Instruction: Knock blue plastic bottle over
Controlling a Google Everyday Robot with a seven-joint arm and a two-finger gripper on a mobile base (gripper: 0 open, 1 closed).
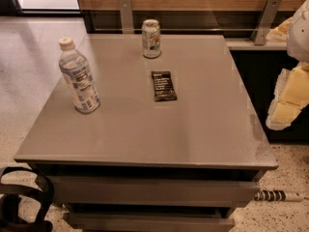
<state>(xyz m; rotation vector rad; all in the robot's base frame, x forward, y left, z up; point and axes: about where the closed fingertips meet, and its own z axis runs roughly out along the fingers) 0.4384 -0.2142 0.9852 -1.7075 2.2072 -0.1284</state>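
The blue plastic bottle [78, 79] stands upright near the left edge of the grey table [193, 129]. It is clear with a white cap and a pale blue-and-white label. My gripper [286, 105], pale yellow and white, hangs at the right edge of the view. It is beyond the table's right side and above floor level, far from the bottle and touching nothing.
A short silver-green soda can [151, 38] stands at the table's back middle. A dark snack bar [163, 85] lies flat near the centre. A wood-and-glass wall with metal brackets [126, 14] runs behind. A black curved object [24, 197] is at the lower left.
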